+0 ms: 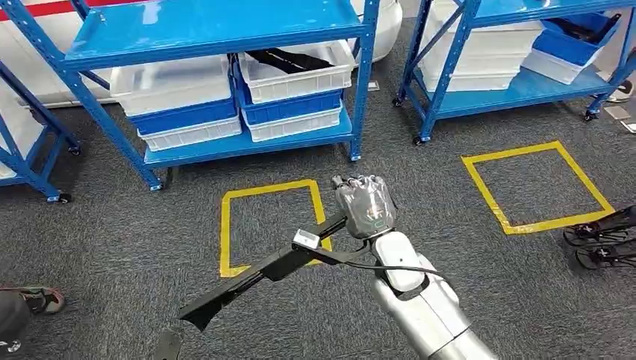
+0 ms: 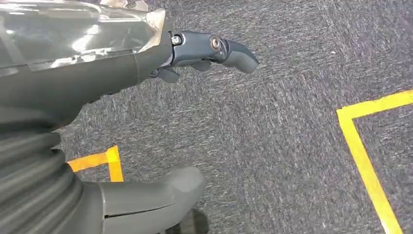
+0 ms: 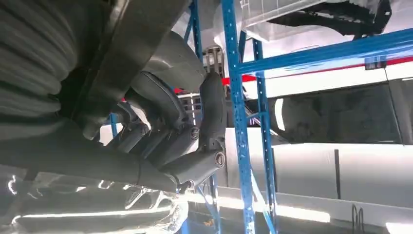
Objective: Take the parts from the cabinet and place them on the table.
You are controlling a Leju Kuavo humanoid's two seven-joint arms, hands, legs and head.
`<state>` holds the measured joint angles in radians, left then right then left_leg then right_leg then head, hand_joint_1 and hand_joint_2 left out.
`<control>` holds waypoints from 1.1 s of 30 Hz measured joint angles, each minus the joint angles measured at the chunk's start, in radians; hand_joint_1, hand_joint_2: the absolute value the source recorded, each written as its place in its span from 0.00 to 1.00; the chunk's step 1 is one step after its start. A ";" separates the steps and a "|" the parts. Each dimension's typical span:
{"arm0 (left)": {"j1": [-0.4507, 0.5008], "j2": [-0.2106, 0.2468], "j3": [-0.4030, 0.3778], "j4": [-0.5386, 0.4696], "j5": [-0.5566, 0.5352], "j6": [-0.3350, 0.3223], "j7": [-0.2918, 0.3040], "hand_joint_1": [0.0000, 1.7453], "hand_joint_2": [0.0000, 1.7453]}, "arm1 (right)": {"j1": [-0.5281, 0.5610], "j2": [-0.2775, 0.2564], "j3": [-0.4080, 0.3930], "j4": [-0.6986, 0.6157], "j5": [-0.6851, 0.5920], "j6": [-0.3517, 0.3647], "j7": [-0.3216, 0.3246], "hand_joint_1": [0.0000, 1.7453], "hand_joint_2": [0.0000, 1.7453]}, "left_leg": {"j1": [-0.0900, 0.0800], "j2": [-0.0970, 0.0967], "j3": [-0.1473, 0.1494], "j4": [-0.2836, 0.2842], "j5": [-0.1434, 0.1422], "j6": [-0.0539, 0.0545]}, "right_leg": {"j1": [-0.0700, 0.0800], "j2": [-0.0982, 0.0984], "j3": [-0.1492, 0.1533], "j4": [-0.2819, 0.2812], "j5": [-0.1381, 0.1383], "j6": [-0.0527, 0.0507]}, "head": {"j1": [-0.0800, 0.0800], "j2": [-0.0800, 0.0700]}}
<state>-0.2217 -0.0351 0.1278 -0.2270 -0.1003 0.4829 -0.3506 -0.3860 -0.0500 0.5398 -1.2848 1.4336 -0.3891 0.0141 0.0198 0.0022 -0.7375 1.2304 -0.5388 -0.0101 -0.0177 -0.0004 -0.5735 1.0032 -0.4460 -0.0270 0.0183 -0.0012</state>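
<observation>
Below centre of the head view, our right hand (image 1: 365, 205) curls its fingers around one end of the long black part (image 1: 259, 275), which juts toward the lower left over carpet. Gripped so far off-centre, it could twist loose. Our left hand (image 2: 146, 63) hangs spread, holding nothing.

The right hand (image 1: 365, 204) gripped a long black part (image 1: 259, 274) that jutted low across the carpet (image 1: 120, 247) toward the robot's left, over a corner of the near yellow square (image 1: 271, 225). Open carpet lay ahead of it up to the blue rack (image 1: 225, 90), whose lower shelf was packed with stacked white and blue bins (image 1: 236, 94); the posts (image 1: 365, 79) stood at either side. A second rack (image 1: 517, 60) stood to the right, with a carpet gap between the two. Dark wheeled gear (image 1: 604, 236) sat at the right edge, a person's shoe (image 1: 37, 298) at the left. The left hand (image 2: 146, 97) hung over bare carpet.
</observation>
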 joint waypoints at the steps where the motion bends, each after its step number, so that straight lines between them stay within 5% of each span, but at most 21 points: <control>1: 0.001 0.000 0.001 0.000 0.000 0.000 0.000 0.00 1.00 | -0.002 0.001 0.000 0.005 -0.003 0.000 -0.002 0.98 1.00 | 0.000 0.000 -0.017 0.057 -0.025 -0.002 | 0.003 0.000 -0.009 0.001 0.006 0.000 | 0.000 0.000; 2: 0.001 0.001 0.003 0.000 0.002 0.000 0.000 0.00 1.00 | -0.003 0.002 0.001 0.011 -0.007 0.001 -0.003 0.98 1.00 | 0.000 0.000 -0.012 0.071 -0.026 -0.002 | 0.005 0.000 -0.018 0.001 0.013 0.000 | 0.000 0.000; 4: 0.002 0.001 0.005 0.000 0.005 0.002 0.000 0.00 1.00 | -0.003 0.002 0.001 0.019 -0.017 0.000 -0.006 0.98 1.00 | 0.000 0.000 0.042 0.004 0.007 0.005 | 0.008 0.000 -0.028 0.001 0.020 0.003 | -0.001 0.000; 5: 0.002 0.002 0.008 0.000 0.008 0.005 -0.001 0.00 1.00 | -0.006 0.002 0.001 0.026 -0.025 -0.002 -0.008 0.98 1.00 | -0.002 -0.001 0.131 -0.126 0.053 0.019 | 0.011 0.001 -0.033 0.001 0.026 0.006 | -0.001 0.000; 6: 0.001 0.006 0.011 0.000 0.010 0.010 -0.004 0.00 1.00 | -0.010 0.003 0.000 0.030 -0.031 -0.003 -0.011 0.98 1.00 | -0.006 -0.004 0.184 -0.210 0.057 0.033 | 0.009 0.000 -0.033 0.001 0.031 0.007 | -0.001 0.000; 7: 0.002 0.008 0.017 0.000 0.013 0.011 -0.007 0.00 1.00 | -0.013 0.004 -0.001 0.033 -0.035 -0.006 -0.012 0.98 1.00 | -0.011 0.000 0.191 -0.220 0.052 0.035 | 0.019 0.000 -0.036 0.001 0.035 0.014 | 0.002 0.000; 10: 0.013 0.011 0.027 0.000 0.021 0.020 -0.016 0.00 1.00 | -0.017 0.007 -0.001 0.047 -0.037 -0.021 -0.015 0.98 1.00 | -0.023 0.000 0.184 -0.224 0.068 0.049 | 0.009 -0.003 -0.038 -0.005 0.048 0.033 | -0.002 0.000; 12: 0.017 0.011 0.033 0.000 0.021 0.019 -0.022 0.00 1.00 | -0.017 0.006 -0.003 0.052 -0.037 -0.023 -0.016 0.98 1.00 | -0.013 0.009 0.189 -0.255 0.098 0.054 | 0.014 -0.003 -0.054 0.007 0.039 0.041 | -0.002 0.000; 13: 0.017 0.011 0.034 0.000 0.021 0.019 -0.024 0.00 1.00 | -0.020 0.005 -0.004 0.054 -0.037 -0.024 -0.016 0.98 1.00 | -0.013 0.007 0.181 -0.258 0.105 0.062 | 0.014 -0.001 -0.072 0.046 0.002 0.035 | 0.001 0.000; 15: 0.019 0.011 0.038 0.000 0.021 0.017 -0.024 0.00 1.00 | -0.020 0.005 -0.007 0.060 -0.037 -0.024 -0.016 0.98 1.00 | -0.013 0.007 0.160 -0.257 0.119 0.064 | 0.008 -0.001 -0.134 0.212 -0.086 0.026 | 0.003 0.000; 17: 0.021 0.011 0.042 0.000 0.021 0.013 -0.024 0.00 1.00 | -0.020 0.004 -0.009 0.067 -0.037 -0.023 -0.016 0.98 1.00 | -0.013 0.008 0.138 -0.254 0.133 0.061 | 0.004 -0.001 -0.157 0.304 -0.121 0.038 | 0.002 0.000; 19: 0.021 0.011 0.043 0.000 0.019 0.010 -0.022 0.00 1.00 | -0.021 0.003 -0.013 0.071 -0.037 -0.023 -0.016 0.98 1.00 | -0.011 0.007 0.122 -0.246 0.141 0.053 | -0.004 -0.002 -0.085 0.213 -0.093 0.058 | 0.002 0.000; 21: 0.021 0.011 0.043 0.000 0.019 0.010 -0.021 0.00 1.00 | -0.028 0.003 -0.016 0.071 -0.037 -0.023 -0.018 0.98 1.00 | -0.009 0.008 0.105 -0.226 0.144 0.046 | -0.014 -0.003 0.036 0.010 -0.057 0.075 | 0.003 0.000; 22: 0.020 0.014 0.043 -0.001 0.018 0.010 -0.019 0.00 1.00 | -0.032 0.005 -0.017 0.073 -0.038 -0.023 -0.018 0.98 1.00 | -0.016 0.007 0.096 -0.222 0.148 0.037 | -0.002 0.002 0.038 0.015 -0.062 0.066 | 0.002 0.000; 26: 0.019 0.014 0.047 -0.001 0.018 0.009 -0.018 0.00 1.00 | -0.041 0.008 -0.019 0.077 -0.038 -0.022 -0.021 0.98 1.00 | -0.009 0.006 0.085 -0.222 0.167 0.014 | -0.001 0.005 0.021 0.012 -0.038 0.034 | 0.000 0.000; 28: 0.019 0.014 0.047 -0.001 0.018 0.010 -0.018 0.00 1.00 | -0.048 0.016 -0.019 0.080 -0.037 -0.021 -0.021 0.98 1.00 | -0.001 0.005 0.064 -0.174 0.109 0.004 | -0.009 0.004 0.013 0.010 -0.024 0.014 | -0.002 0.000; 31: 0.019 0.015 0.049 -0.001 0.019 0.010 -0.018 0.00 1.00 | -0.051 0.023 -0.019 0.084 -0.037 -0.020 -0.022 0.98 1.00 | 0.000 0.004 -0.027 0.066 -0.026 -0.009 | -0.003 0.003 -0.009 0.011 -0.009 0.002 | -0.004 0.000; 33: 0.021 0.015 0.050 -0.001 0.020 0.011 -0.018 0.00 1.00 | -0.051 0.023 -0.018 0.089 -0.036 -0.019 -0.024 0.98 1.00 | 0.000 0.004 -0.023 0.097 -0.031 -0.007 | 0.001 0.003 -0.024 0.011 0.002 0.004 | -0.005 0.000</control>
<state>-0.2005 -0.0198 0.1774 -0.2277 -0.0805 0.4936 -0.3681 -0.4374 -0.0271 0.5215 -1.1955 1.3973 -0.4086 -0.0095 0.0201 0.0064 -0.7602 1.3277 -0.5700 -0.0174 -0.0163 0.0025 -0.5971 1.0141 -0.4443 -0.0229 0.0137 -0.0011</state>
